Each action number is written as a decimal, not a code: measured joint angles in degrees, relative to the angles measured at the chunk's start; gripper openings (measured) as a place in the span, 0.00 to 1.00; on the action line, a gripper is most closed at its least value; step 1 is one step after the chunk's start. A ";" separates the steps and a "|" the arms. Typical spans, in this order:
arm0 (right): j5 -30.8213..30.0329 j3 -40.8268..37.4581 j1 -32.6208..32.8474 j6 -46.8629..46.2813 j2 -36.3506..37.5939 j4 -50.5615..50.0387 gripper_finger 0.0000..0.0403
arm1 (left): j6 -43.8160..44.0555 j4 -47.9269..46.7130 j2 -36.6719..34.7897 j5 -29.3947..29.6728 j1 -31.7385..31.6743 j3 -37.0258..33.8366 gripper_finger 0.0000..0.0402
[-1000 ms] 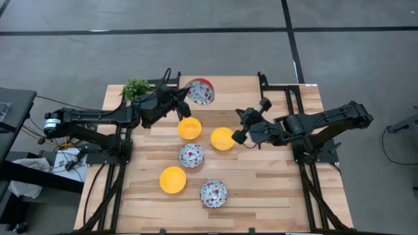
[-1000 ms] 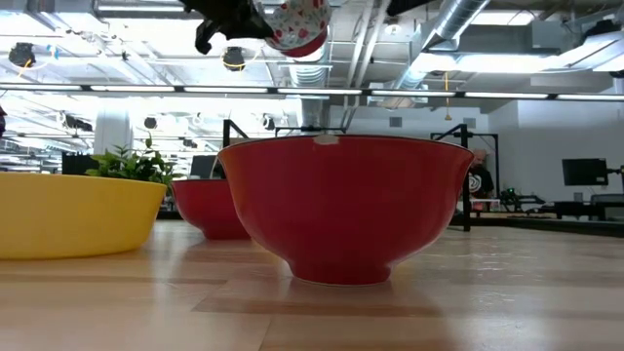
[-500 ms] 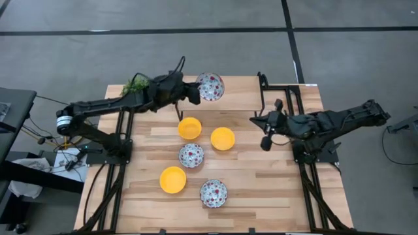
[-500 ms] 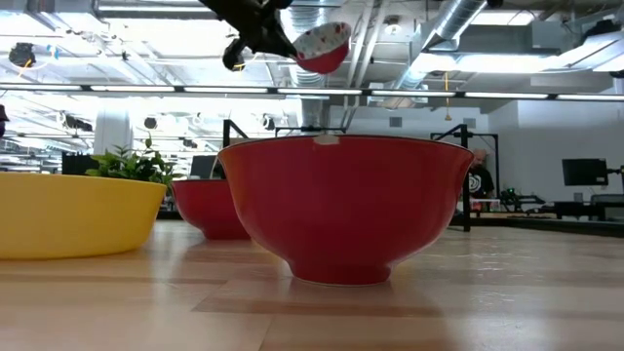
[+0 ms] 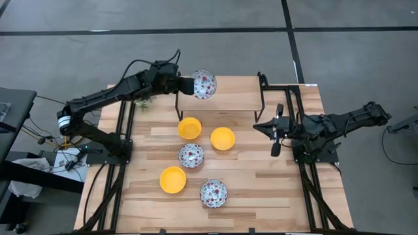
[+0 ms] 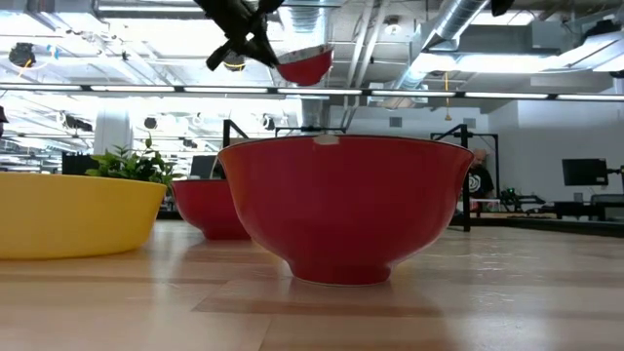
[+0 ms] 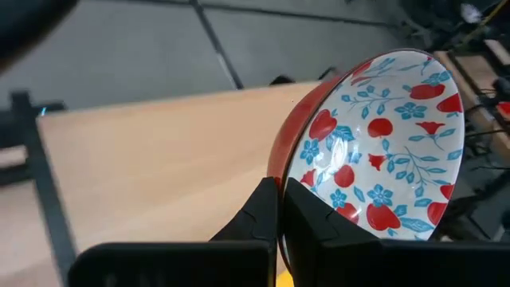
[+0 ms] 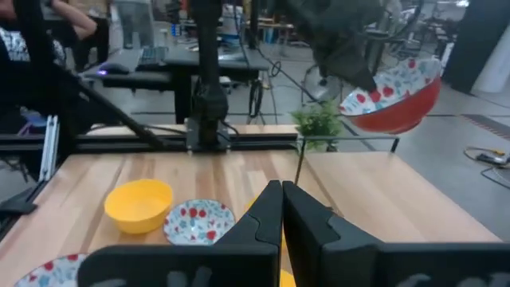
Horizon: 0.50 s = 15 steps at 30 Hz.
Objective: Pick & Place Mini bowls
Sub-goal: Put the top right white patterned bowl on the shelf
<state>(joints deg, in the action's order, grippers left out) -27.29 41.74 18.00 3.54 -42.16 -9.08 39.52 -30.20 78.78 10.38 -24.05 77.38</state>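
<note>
My left gripper (image 5: 188,85) is shut on a white mini bowl with a red and blue floral inside and a red outside (image 5: 204,84), held high over the table's far edge (image 6: 304,64). My right gripper (image 5: 275,138) hangs shut with nothing in it over the table's right side. Three yellow mini bowls (image 5: 190,128) (image 5: 223,138) (image 5: 173,179) and two floral ones (image 5: 191,155) (image 5: 213,192) stand on their bases on the wooden table (image 5: 274,189). My left gripper pinches the floral bowl's rim (image 7: 280,182), one finger inside the bowl and one on its red outer wall. The fingers (image 7: 307,223) come from the table's left, slanting down. The bowl is lifted clear of the table, opening upward and slightly tilted.
A small green plant (image 8: 319,119) stands at the table's far left corner, partly under my left arm. In the low view, one red-walled bowl (image 6: 341,210) stands close to the camera and a yellow one (image 6: 73,214) to its left. Black frame posts (image 5: 262,88) rise at the far right.
My left gripper has swung toward the table's far edge and sunk a little, carrying the floral bowl, which has turned from steeply tipped toward rim-up. My right gripper has drawn back from the right-hand yellow bowl toward the table's right edge.
</note>
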 joint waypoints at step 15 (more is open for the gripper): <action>3.54 -7.01 -0.03 -0.04 7.86 2.29 0.00 | 6.32 -5.31 0.51 -7.33 -7.72 -0.07 0.01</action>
<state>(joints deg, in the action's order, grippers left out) -23.75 34.73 17.98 3.51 -34.30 -6.79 45.84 -35.51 79.30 3.05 -31.76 77.32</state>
